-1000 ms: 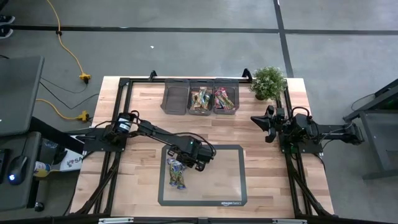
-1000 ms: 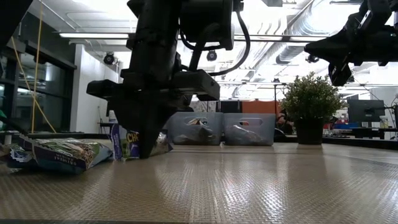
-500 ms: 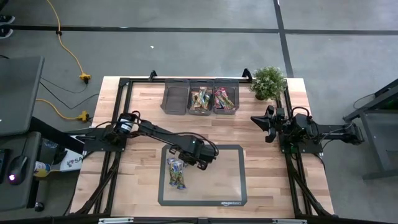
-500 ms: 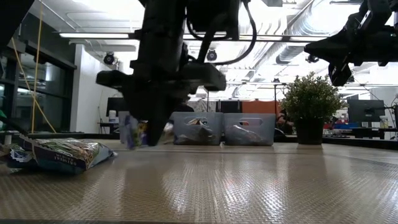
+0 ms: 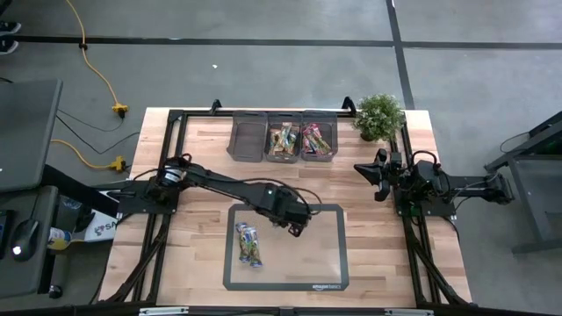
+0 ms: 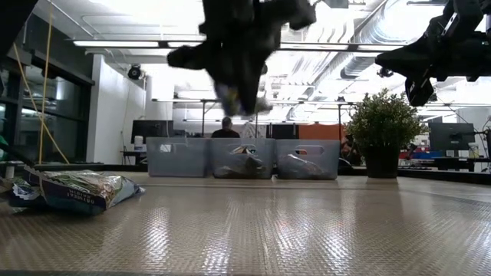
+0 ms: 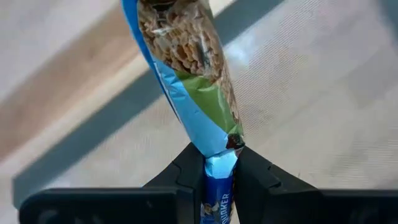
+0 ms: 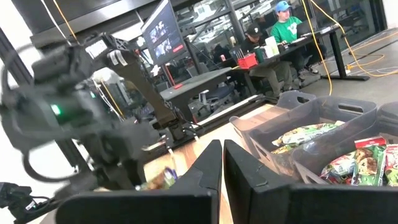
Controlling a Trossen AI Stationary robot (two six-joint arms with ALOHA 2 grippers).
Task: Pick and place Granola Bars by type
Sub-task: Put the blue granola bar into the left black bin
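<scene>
My left gripper (image 5: 297, 226) hangs over the grey mat (image 5: 325, 263), shut on a blue-wrapped granola bar (image 7: 186, 68). In the low view the gripper (image 6: 238, 96) is high above the mat, with the bar a blur at its tips. A small heap of granola bars (image 5: 248, 243) lies flat on the mat's left part, also seen in the low view (image 6: 73, 192). My right gripper (image 5: 373, 171) waits shut at the table's right side, clear of everything. My left gripper pinches the blue bar between its two fingers near one end of the wrapper (image 7: 219, 163). The fingers come steeply from above, pointing down. Most of the bar sticks out past the fingertips, lifted clear of the mat.
Three dark grey bins stand in a row at the far edge: the left one (image 5: 248, 138) shows no bars, while the middle (image 5: 284, 140) and right (image 5: 318, 140) hold bars. A potted plant (image 5: 379, 114) stands at the far right corner.
My left gripper has risen from the mat beside the heap and gone toward the table's right edge, tipping as it went. The blue bar has come up with it, from touching the mat to hanging clear.
</scene>
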